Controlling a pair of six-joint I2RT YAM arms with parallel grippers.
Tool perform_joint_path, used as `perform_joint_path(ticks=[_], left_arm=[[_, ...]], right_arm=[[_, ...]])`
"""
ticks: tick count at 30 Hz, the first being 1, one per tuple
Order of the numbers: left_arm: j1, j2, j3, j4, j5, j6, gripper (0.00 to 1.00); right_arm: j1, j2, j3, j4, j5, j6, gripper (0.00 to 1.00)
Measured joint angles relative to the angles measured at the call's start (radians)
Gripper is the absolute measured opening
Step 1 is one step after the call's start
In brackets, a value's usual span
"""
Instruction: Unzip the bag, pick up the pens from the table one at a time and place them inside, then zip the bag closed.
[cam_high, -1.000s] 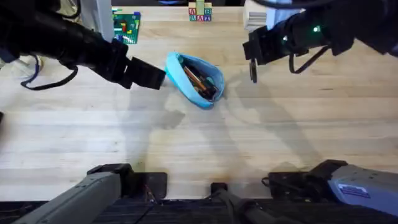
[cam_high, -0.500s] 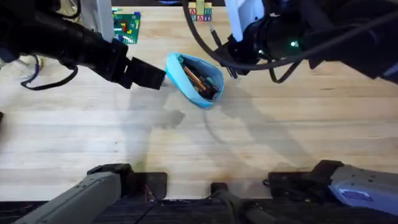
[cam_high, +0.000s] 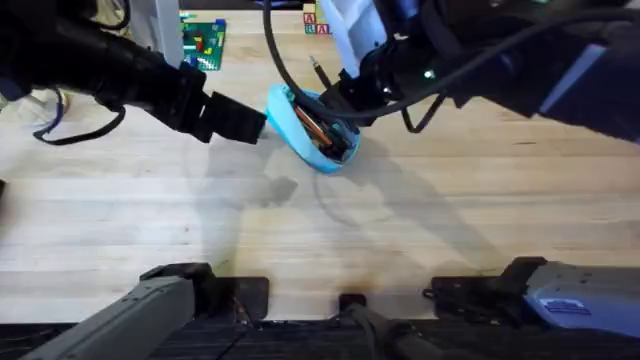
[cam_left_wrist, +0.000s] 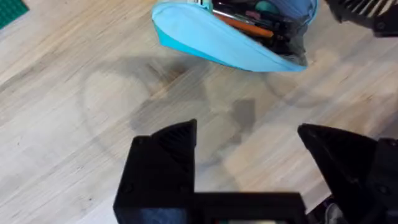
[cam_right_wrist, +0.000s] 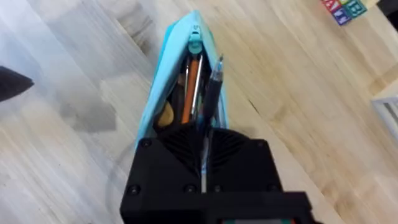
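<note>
overhead, one bag (cam_high: 312, 128) lies unzipped on the table (cam_high: 420, 230), toward the far middle, with orange and dark pens (cam_high: 318, 130) inside it; how many cannot be counted here. two arms reach in. the left gripper (cam_high: 262, 125) sits just beside the bag's left end, and its fingers cannot be told from here. the right gripper (cam_high: 335, 97) hangs over the bag's far side with a dark pen (cam_high: 318, 72) sticking up from it. a green block plate (cam_high: 203, 40) and lettered blocks (cam_high: 322, 20) stand at the table's far edge.

in the left wrist view, the left gripper (cam_left_wrist: 249, 152) has its two black fingers (cam_left_wrist: 171, 146) spread wide over bare pale planks, apart from the bag (cam_left_wrist: 224, 40).

in the right wrist view, the right gripper (cam_right_wrist: 204, 138) pinches one dark pen (cam_right_wrist: 213, 87) between closed-in fingers, right above the open bag (cam_right_wrist: 158, 93). inside lies at least one orange pen (cam_right_wrist: 189, 87), and the zipper pull (cam_right_wrist: 195, 43) sits at the bag's far end.
</note>
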Motion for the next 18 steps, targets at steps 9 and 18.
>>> perform_joint_path(ticks=[9, 18], left_arm=[[0.000, 0.000, 0.000, 0.000, 0.000, 0.000, 0.997], [0.000, 0.000, 0.000, 0.000, 0.000, 0.000, 0.998]], right_arm=[[0.000, 0.090, 0.000, 0.067, -0.024, -0.002, 0.032], [0.000, 0.181, 0.000, 0.080, -0.029, -0.002, 0.033]])
